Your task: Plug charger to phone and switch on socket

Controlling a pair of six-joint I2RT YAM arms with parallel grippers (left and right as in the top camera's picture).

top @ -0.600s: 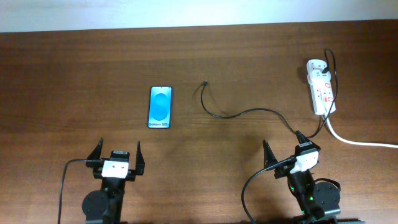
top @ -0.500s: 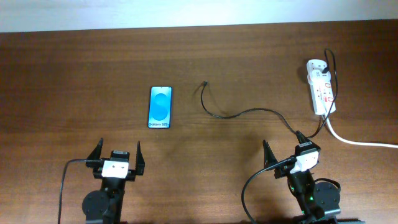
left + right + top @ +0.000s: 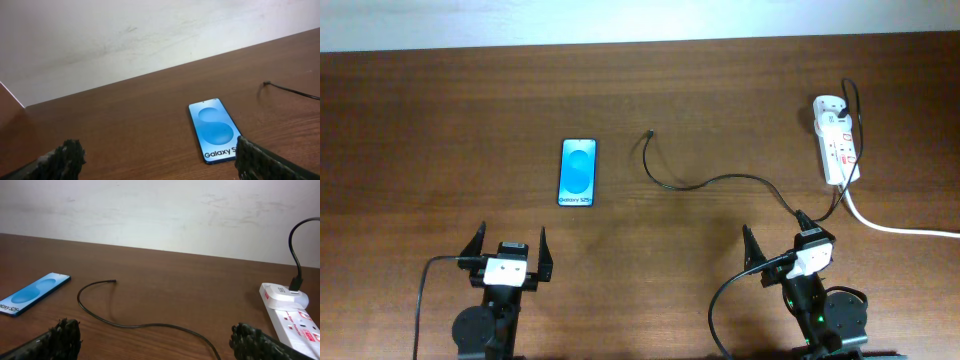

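Gaping wide — L pincer (image 3: 510, 238); R pincer (image 3: 776, 238); both empty

- At the lower left of your overhead view, the left gripper (image 3: 508, 245) is black, with two pointed fingers (image 3: 476, 243) and a white block (image 3: 506, 267) behind them.
- A thin black cable (image 3: 423, 290) loops beside its round black base (image 3: 478, 328).
- At the lower right, the right gripper (image 3: 774, 235) looks the same; its arm shows a small green light (image 3: 817, 320).
- In your wrist views, the finger pads (image 3: 65, 156) look black and rough-textured.
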